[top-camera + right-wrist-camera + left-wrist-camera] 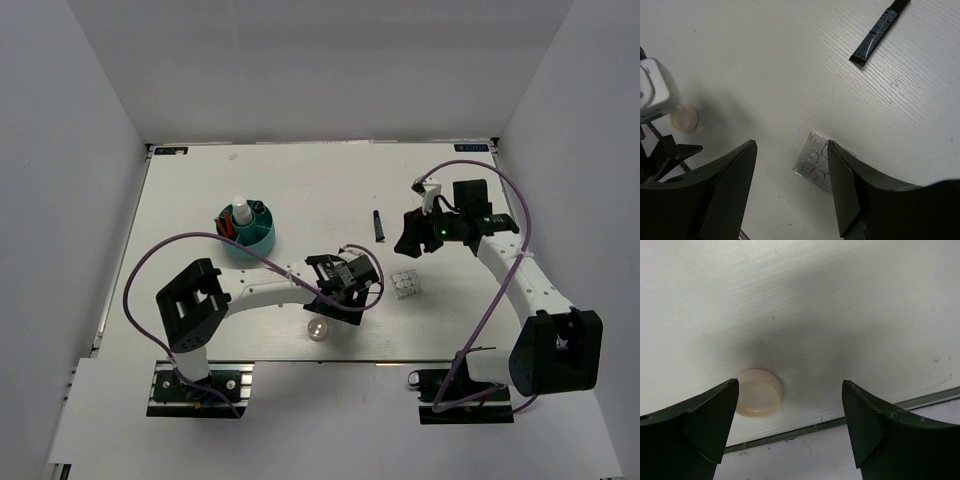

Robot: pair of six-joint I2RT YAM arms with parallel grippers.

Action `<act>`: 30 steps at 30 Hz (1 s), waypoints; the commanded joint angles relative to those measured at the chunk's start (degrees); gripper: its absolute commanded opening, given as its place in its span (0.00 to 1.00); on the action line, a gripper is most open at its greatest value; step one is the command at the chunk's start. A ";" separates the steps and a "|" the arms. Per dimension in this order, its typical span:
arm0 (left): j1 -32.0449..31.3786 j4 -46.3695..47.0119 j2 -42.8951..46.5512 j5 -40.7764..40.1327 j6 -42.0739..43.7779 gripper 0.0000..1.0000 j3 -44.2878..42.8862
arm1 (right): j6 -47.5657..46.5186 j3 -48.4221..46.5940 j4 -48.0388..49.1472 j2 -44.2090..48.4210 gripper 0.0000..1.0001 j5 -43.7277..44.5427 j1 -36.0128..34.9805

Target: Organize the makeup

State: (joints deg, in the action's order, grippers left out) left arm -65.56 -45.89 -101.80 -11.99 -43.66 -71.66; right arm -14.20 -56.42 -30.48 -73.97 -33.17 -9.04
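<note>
- left gripper [790,387] jaws wide open, empty, low over round clear jar [757,399] at near edge of table [200,190]
- right gripper [790,147] jaws apart, holding nothing, above palette [812,161]
- black tube [880,31] lies far of palette
- white bottle [240,212] and pencils [228,226] stand in teal holder [262,240], far left

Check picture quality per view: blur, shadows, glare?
Top view: sharp, evenly lit, no glare. Left wrist: the left claw is blurred up close; a broad shadow darkens the table around the jar. Right wrist: right claw soft; palette and tube sharp, slight sheen on tube.
</note>
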 commanded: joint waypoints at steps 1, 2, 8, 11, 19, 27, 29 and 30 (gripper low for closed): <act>-0.01 -2.98 1.95 -5.85 -2.74 0.93 -2.87 | -0.75 0.35 0.33 1.38 0.65 1.34 0.60; -0.01 -3.07 2.56 -6.46 -2.75 0.93 -2.96 | -0.57 0.52 0.42 1.29 0.65 1.70 0.69; -0.01 -2.63 4.94 -7.96 -5.03 0.93 -1.91 | 0.48 -1.13 3.06 -3.71 0.65 6.00 0.43; 0.52 -0.62 8.36 -8.05 -6.79 0.93 -0.94 | 0.57 -8.86 1.57 -11.96 0.63 7.15 0.34; -0.01 1.16 24.88 -11.30 -12.41 0.88 6.52 | 2.94 -28.29 -0.54 -32.18 0.59 10.57 -1.68; -0.01 -4.46 36.41 -15.17 -19.09 0.86 11.45 | 4.79 -39.28 1.65 -43.26 0.54 18.40 -5.98; -0.01 -5.87 36.06 -15.43 -19.97 0.86 10.93 | 5.76 -40.43 2.79 -45.10 0.54 20.94 -6.69; -0.01 -6.23 35.80 -15.35 -20.06 0.86 10.75 | 6.02 -41.65 3.40 -45.99 0.54 21.82 -7.04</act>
State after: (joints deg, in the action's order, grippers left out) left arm -65.39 -48.95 -65.78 -25.19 -60.99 -61.10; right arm -9.85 -94.17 -29.45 -118.21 -15.75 -15.14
